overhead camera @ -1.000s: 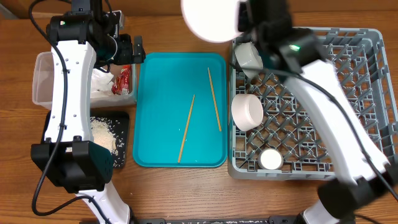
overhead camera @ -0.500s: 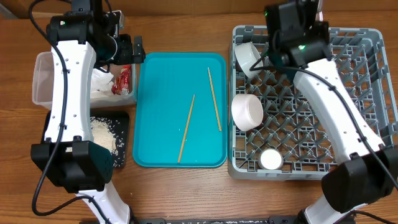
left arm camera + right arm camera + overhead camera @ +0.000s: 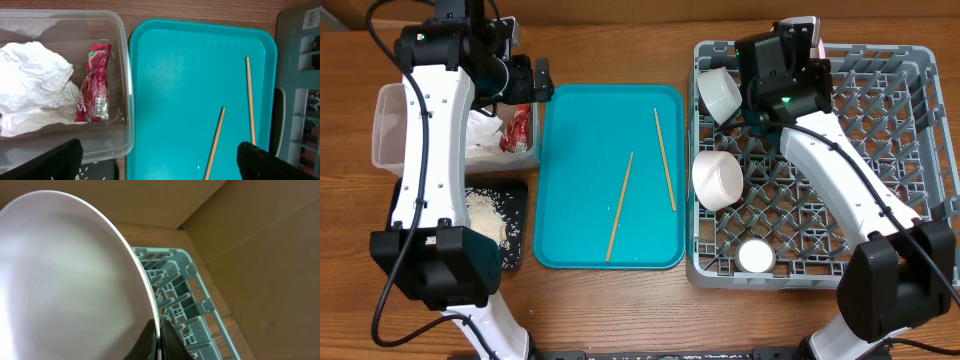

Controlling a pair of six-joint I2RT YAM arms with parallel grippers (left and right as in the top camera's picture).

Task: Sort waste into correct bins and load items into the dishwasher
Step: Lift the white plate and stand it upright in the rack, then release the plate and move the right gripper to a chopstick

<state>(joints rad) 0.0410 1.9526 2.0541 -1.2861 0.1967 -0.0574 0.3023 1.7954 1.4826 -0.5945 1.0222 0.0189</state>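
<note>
The table [image 3: 620, 310] is brown wood with a clear grain and a mild sheen. The teal tray [image 3: 190, 90] is smooth plastic, faintly glossy. The chopsticks [image 3: 249, 100] are pale, matt wood. The tub [image 3: 128, 90] is clear, shiny plastic. Inside it, the tissue [image 3: 35, 90] is crumpled matt paper and the wrapper [image 3: 94, 85] is creased, glossy red film. The rack [image 3: 910, 110] is matt grey plastic. The black tray [image 3: 518, 240] is plastic and the rice [image 3: 485, 212] looks grainy. The plate [image 3: 65, 280] and white bowls [image 3: 718, 178] are smooth and glossy.

Bright, even light; soft shadows.
</note>
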